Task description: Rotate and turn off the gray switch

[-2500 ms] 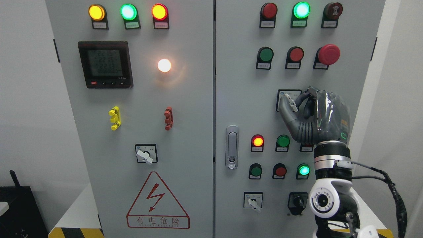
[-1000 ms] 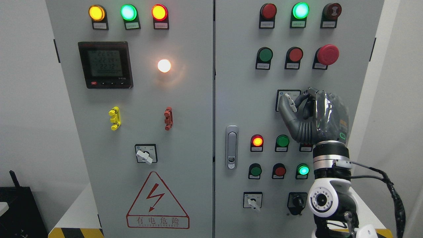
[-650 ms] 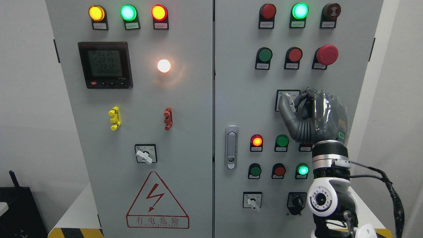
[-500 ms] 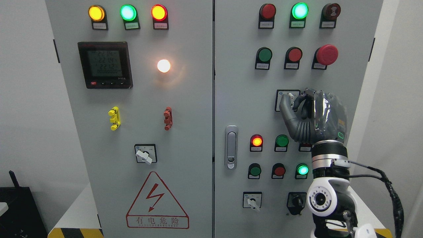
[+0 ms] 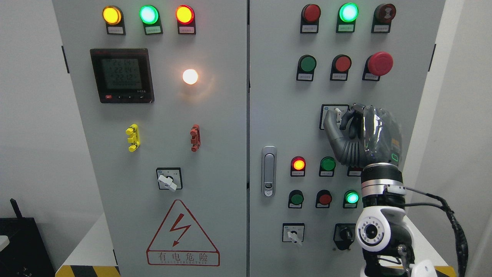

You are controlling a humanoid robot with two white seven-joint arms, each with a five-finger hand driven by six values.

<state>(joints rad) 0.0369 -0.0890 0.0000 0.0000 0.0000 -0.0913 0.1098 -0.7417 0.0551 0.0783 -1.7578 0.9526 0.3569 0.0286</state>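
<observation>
The gray rotary switch (image 5: pixel 338 114) sits on a square plate (image 5: pixel 329 107) in the middle of the right cabinet door. Only the plate's top and left edges and the pale knob handle show; my hand hides the remainder. My right hand (image 5: pixel 343 116) rises from the lower right, its thumb (image 5: pixel 331 127) to the left of the handle and its curled fingers (image 5: pixel 355 113) to the right, shut on the knob. The handle stands close to upright. No left arm shows in the head view.
Around the hand are a red mushroom button (image 5: pixel 380 63), red and green push buttons (image 5: pixel 343 63), and lit lamps (image 5: pixel 298 164) left of the wrist. A door latch (image 5: pixel 269 171) is to the left. Two more rotary switches (image 5: pixel 294 234) sit lower down, and another (image 5: pixel 169 179) is on the left door.
The knob handle has turned from a leftward tilt to nearly upright while my right hand stayed closed on it. The hand shifted slightly left and rotated with it.
</observation>
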